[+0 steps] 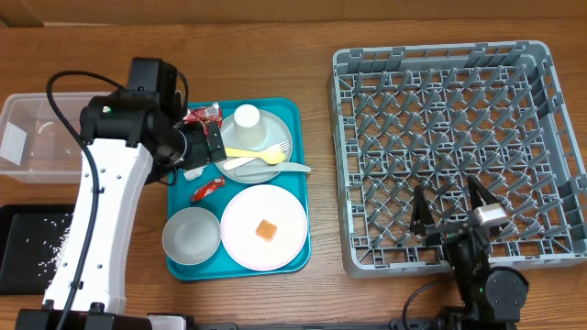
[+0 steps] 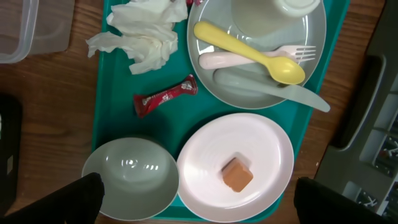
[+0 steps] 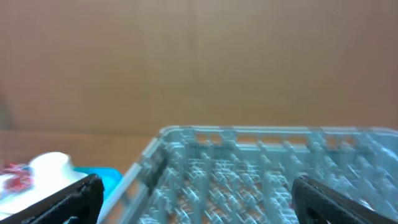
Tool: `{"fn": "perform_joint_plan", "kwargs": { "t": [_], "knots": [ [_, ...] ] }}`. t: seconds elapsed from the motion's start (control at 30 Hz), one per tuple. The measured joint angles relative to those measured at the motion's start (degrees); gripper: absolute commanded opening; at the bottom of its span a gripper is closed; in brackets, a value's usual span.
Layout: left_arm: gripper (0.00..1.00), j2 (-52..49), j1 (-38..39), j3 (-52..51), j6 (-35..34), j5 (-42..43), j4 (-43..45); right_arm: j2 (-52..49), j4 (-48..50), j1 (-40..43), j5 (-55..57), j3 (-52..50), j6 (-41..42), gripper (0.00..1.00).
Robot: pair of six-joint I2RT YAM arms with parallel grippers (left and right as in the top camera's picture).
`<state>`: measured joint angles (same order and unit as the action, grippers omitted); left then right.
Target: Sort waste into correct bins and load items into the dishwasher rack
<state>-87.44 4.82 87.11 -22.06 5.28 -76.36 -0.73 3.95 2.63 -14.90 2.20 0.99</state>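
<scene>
Well to the left of the left tool (image 2: pixel 198 186) sit the clear plastic tub (image 1: pixel 37 137) and the shallow black tray (image 1: pixel 14 229), speckled with white rice grains (image 1: pixel 60 243). This tool hangs over the teal tray (image 2: pixel 109 124), fingers (image 2: pixel 81 199) spread wide, gripping nothing. Ahead of it to the left lies the crumpled, soft paper napkin (image 2: pixel 143 34); just ahead, a slim red foil wrapper (image 2: pixel 165 96). I judge the wrapper the step in hand: straddle its narrow width, press down to the flat tray, pinch firmly, since foil is slick. Beneath the tool are the glossy round bowl (image 2: pixel 130 177) and pink plate (image 2: pixel 249 143) bearing 1 orange cube (image 2: pixel 237 174). Far right, the right tool (image 1: pixel 449 206) gapes empty over the grey pegged rack (image 1: pixel 440 101).
</scene>
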Motion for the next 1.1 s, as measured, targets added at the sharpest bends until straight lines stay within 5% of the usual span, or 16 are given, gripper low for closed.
{"fn": "perform_joint_plan", "kwargs": {
  "t": [0.27,0.77,1.1],
  "knots": [
    [1.0,0.0,0.0,0.0,0.0,-0.6,0.4,0.0,10.3,0.0,-9.3,-0.1,0.3,1.0],
    [1.0,0.0,3.5,0.0,9.2,4.5,2.9,0.0,14.4,0.0,-8.6,0.3,7.3,1.0],
    [1.0,0.0,3.0,0.0,3.0,-6.7,4.4,-3.0,-4.1,0.0,-9.7,17.4,8.9,1.0]
  ]
}}
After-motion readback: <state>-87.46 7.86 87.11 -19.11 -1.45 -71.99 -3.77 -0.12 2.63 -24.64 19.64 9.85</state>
